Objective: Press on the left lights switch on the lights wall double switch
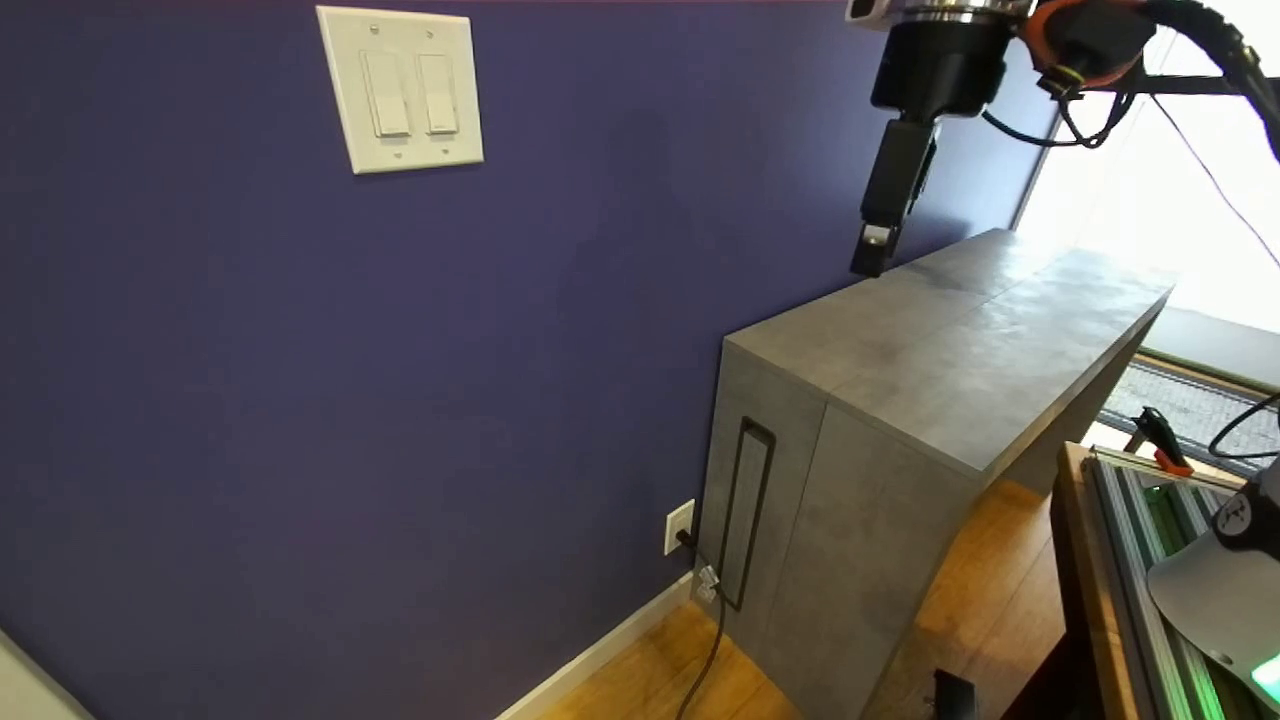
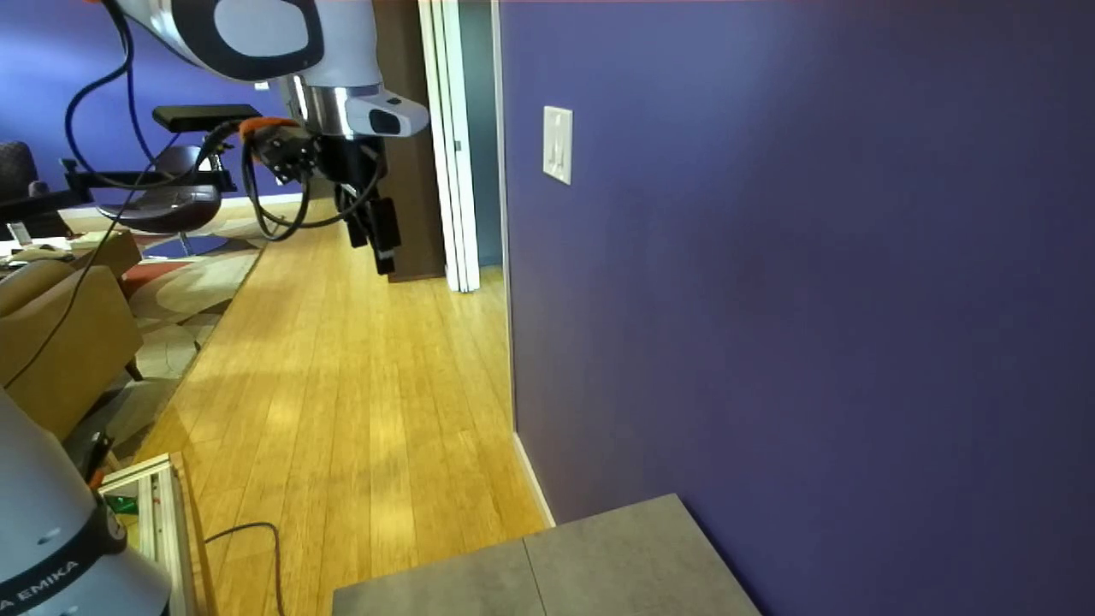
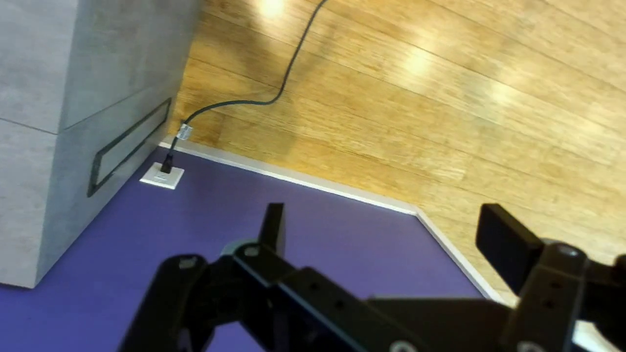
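Observation:
The white lights wall double switch (image 1: 402, 32) is on the purple wall, high at the left in an exterior view. It also shows, small and side-on, in an exterior view (image 2: 558, 117). The left lights switch (image 1: 388, 93) is its left-hand tall paddle, beside the twin paddle (image 1: 438, 95). My gripper (image 1: 873, 250) points down, well right of the plate and lower than it. It also shows in an exterior view (image 2: 385, 248), apart from the plate. In the wrist view my gripper (image 3: 384, 220) is open and empty, its fingers wide apart. The double switch is out of the wrist view.
A grey desk (image 1: 950, 330) stands against the wall below my gripper. A small white socket (image 1: 678, 522) with a plugged-in cable (image 1: 716, 630) is low on the wall. My base stands on a wooden table (image 1: 1075, 560). A doorway (image 2: 479, 154) lies beyond the wall's end.

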Robot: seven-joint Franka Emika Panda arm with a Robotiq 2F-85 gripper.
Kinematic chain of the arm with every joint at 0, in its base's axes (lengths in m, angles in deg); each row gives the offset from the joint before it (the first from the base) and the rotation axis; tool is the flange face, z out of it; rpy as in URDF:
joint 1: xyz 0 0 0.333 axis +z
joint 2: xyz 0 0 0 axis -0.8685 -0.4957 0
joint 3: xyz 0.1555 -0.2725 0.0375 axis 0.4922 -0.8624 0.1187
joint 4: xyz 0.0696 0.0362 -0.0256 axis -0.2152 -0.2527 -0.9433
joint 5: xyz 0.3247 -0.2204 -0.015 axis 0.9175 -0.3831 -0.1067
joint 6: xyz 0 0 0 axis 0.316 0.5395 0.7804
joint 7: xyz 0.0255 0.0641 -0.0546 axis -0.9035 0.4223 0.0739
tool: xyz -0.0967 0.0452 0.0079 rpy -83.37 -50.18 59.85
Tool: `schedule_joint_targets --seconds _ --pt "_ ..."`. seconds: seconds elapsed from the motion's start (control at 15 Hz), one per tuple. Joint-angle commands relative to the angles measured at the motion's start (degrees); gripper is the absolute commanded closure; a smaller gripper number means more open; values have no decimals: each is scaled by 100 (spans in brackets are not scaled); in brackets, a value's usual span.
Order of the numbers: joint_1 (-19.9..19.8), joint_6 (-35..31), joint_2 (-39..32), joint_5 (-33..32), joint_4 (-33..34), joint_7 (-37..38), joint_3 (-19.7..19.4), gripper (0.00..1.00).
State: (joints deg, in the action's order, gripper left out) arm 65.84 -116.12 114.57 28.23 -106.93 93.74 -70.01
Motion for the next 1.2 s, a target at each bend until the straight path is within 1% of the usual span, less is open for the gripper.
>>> schedule_joint_targets --seconds 0.0,0.33,0.6,0.87,1.0,1.07,1.13 --pt "104 -358 -382 924 329 416 24 0" --pt "218 -1085 -777 2301 587 359 -92 0" --pt "337 -1833 -1077 3528 741 266 -60 0" --pt "530 -2674 -1352 5000 939 -9 59 0" --pt "639 -3083 -1473 5891 1053 -425 82 0" --pt "378 -2715 -1265 5195 861 -82 195 0" --pt "407 -2847 -1324 5491 911 -233 210 0"
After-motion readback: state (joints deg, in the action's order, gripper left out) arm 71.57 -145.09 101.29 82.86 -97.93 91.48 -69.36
